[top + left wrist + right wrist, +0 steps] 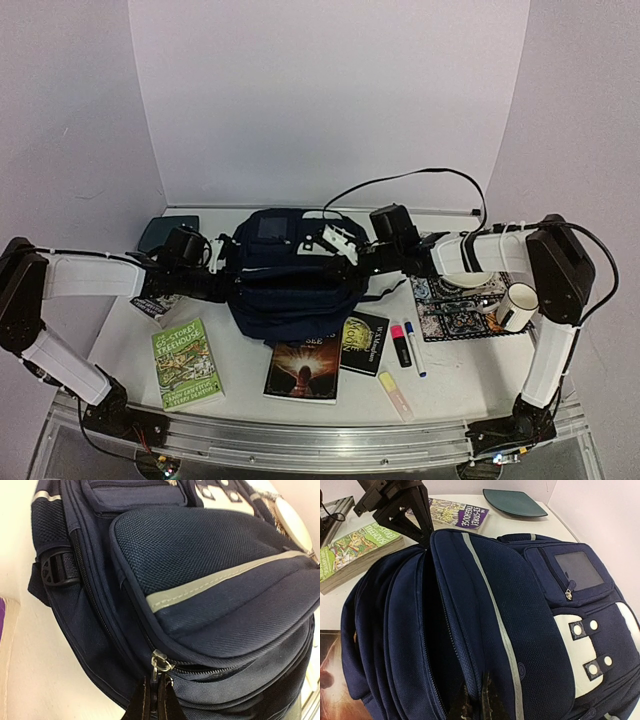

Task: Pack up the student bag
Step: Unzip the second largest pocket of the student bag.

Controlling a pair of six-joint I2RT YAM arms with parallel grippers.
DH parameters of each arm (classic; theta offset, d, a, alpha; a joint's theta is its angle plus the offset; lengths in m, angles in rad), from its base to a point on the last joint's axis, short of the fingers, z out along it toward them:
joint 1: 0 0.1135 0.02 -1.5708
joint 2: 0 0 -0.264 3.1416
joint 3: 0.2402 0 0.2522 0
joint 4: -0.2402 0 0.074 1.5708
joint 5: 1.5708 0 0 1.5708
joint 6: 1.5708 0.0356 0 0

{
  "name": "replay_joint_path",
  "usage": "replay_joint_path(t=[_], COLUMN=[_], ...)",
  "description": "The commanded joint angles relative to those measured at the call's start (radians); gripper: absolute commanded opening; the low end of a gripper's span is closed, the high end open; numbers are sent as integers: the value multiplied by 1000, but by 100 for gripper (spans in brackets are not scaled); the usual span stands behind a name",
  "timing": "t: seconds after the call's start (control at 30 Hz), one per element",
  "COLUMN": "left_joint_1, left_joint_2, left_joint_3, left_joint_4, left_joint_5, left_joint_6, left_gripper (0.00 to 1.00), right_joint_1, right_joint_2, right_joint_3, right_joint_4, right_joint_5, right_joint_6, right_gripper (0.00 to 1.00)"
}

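My left gripper [159, 684] pinches the student bag's [210, 555] zipper pull [160, 662]. My right gripper [479, 692] is clamped on its pocket rim [451, 630].

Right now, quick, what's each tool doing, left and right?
Left tool: closed on the zipper pull of the student bag.
Right tool: closed, pinching fabric at the bag's open pocket edge.

A white table [460, 375] stands before a plain white backdrop panel [320, 100], with pale lilac walls [60, 120] on both sides. A metal rail [320, 440] runs along its near edge. The light is soft and even.
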Motion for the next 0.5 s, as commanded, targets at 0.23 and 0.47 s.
replay_joint_path(t=[0.23,0.47], left_joint_1=[17,-4], left_joint_2=[-52,-59], left_joint_3=[123,148], left_joint_4=[-62,-56], left_joint_5=[183,268], left_joint_6=[45,42], left_gripper=[0,0], right_joint_1=[101,163], right_joint_2=[7,110], right_joint_3=[125,250], right_joint_4=[-3,-3], right_joint_5=[1,39], right_joint_6=[99,161], right_gripper=[51,60])
